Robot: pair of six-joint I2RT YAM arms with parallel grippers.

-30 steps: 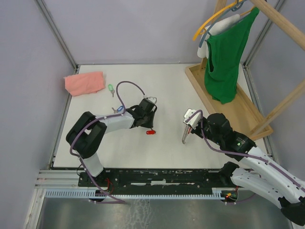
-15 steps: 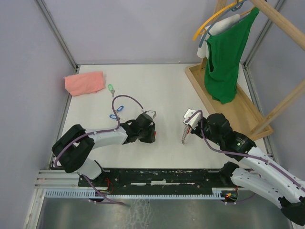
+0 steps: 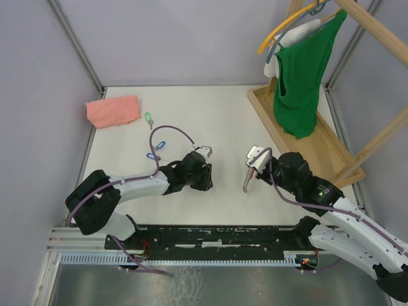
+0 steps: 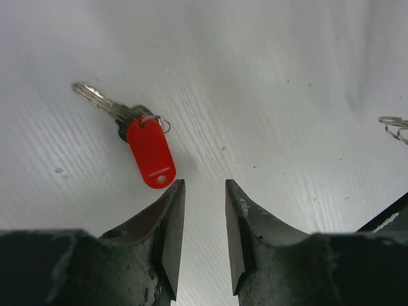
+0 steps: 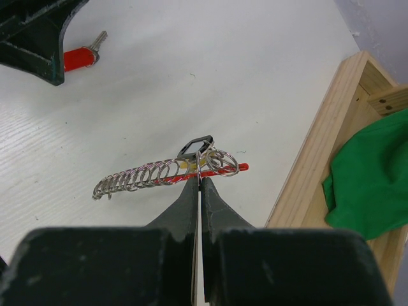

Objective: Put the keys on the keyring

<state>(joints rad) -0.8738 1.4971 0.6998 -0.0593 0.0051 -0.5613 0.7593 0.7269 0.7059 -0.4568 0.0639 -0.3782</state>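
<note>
Keyring pinched by the right gripper, likely presented for threading; left gripper, narrowly parted and empty, hovers just near of the red key.

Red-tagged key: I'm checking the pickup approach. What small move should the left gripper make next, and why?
Probably ease the left gripper forward and sideways until its jaws straddle the red-tagged key. The jaws stand apart, empty; the key lies flat just beyond one fingertip, off to the side, and the right gripper grips the keyring.
</note>
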